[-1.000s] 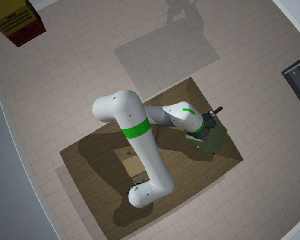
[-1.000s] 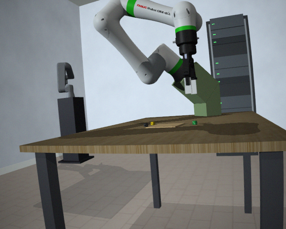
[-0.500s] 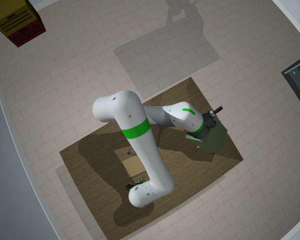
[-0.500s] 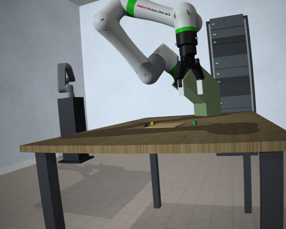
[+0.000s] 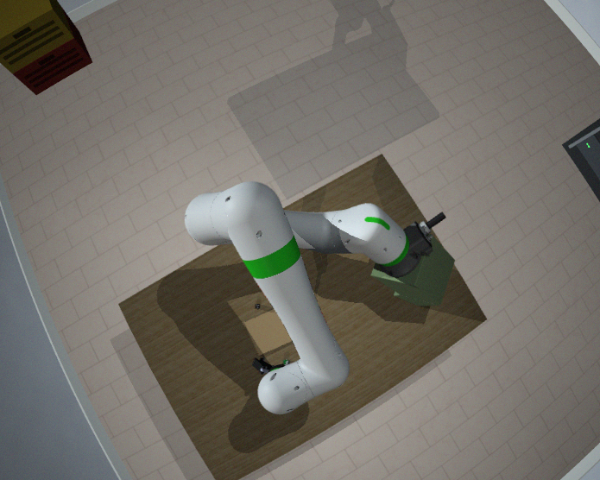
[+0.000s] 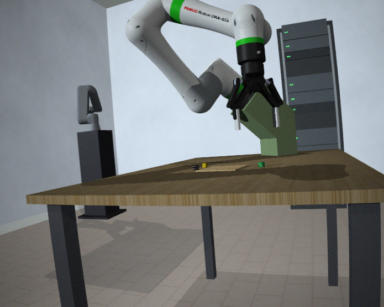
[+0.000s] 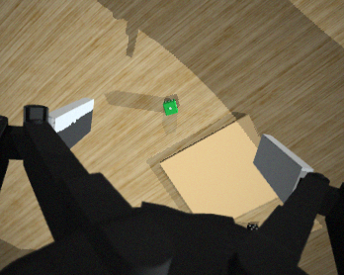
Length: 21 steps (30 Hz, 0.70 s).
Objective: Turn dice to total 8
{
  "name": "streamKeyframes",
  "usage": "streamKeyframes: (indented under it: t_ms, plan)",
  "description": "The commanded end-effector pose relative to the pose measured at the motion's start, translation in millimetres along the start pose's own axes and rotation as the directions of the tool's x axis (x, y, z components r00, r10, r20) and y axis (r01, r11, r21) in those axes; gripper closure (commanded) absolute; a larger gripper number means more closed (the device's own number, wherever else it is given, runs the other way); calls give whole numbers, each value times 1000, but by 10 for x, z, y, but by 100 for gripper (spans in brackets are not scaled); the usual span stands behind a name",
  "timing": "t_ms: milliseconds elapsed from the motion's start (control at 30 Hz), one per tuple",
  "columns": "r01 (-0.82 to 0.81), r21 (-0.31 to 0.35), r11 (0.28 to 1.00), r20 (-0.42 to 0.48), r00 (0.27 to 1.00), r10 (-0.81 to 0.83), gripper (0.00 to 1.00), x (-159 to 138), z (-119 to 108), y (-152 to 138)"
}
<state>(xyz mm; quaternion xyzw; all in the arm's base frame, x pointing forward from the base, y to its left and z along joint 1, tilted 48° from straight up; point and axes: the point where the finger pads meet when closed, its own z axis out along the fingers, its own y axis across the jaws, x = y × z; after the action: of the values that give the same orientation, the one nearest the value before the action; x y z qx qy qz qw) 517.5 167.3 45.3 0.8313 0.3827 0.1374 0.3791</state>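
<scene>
- The gripper (image 6: 255, 124) hangs high above the table (image 6: 218, 194), jaws spread fully apart, nothing between them.
- In the wrist view the two pale fingers frame the scene, one at 9 o'clock, the other at 3 o'clock.
- The green die (image 7: 170, 107) lies on bare wood, off the mat (image 7: 216, 173), just past the mat's corner, toward 11 o'clock from it in the wrist view.
- Its top face is too small to read.
- In the exterior view the yellow die (image 6: 204, 165) sits at the mat's far left edge; whether it is fully on the mat cannot be told.
- The black die (image 6: 195, 167) lies just beside the yellow one, at its 9 o'clock, apparently on the wood.
- The mat lies flat on the table.
- The arm (image 5: 289, 288) crosses over the mat in the top view, hiding part of it.
- The green pedestal (image 6: 278, 145) stands at the table's far side, toward 1 o'clock from the mat.
</scene>
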Motion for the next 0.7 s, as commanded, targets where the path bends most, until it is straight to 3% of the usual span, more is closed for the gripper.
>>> streamKeyframes:
  t_ms: [0,267,667]
  plan:
    - [-173,-11,985,-9,985,173,0,0,15,-4]
    - [-346,-9,938,-10,938,346,0,-3,34,-7]
    - [-690,-4,724,-13,724,690,0,-9,77,-15]
